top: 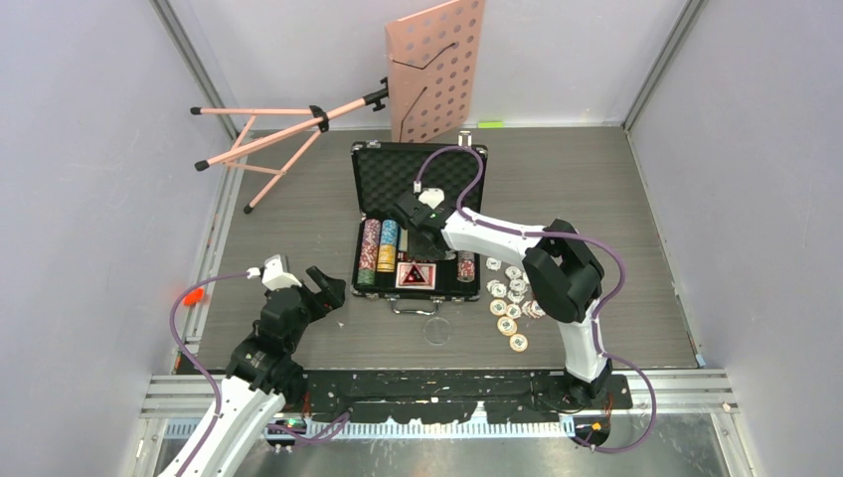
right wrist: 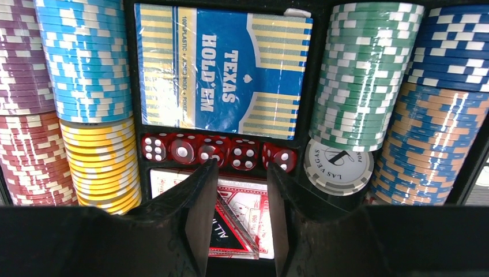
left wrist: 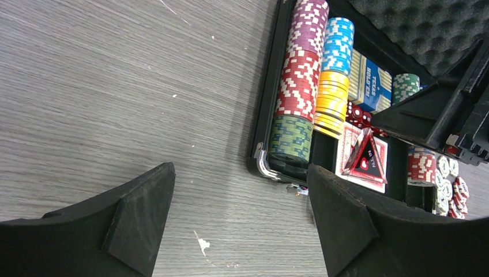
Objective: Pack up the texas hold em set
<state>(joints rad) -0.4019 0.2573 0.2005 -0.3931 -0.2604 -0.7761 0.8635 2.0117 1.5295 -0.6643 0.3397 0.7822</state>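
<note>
Left gripper (left wrist: 241, 170) and right gripper (right wrist: 241, 173) jaws were both released, empty. The triangular marker (left wrist: 364, 157) lay flat on the cards in the case (top: 373, 169).

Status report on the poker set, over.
Left gripper open, beside case. Right gripper open, empty, above it. Case open, chips loose on table. Nothing blocking.

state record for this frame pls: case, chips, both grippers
case: open, lid back, foam showing
packed: chip stacks, blue card deck, red dice
loose chips: on table, right of case
left gripper: open, over table left of case
right gripper: open, empty, above red-backed cards in case
other: pink music stand at far side
</note>
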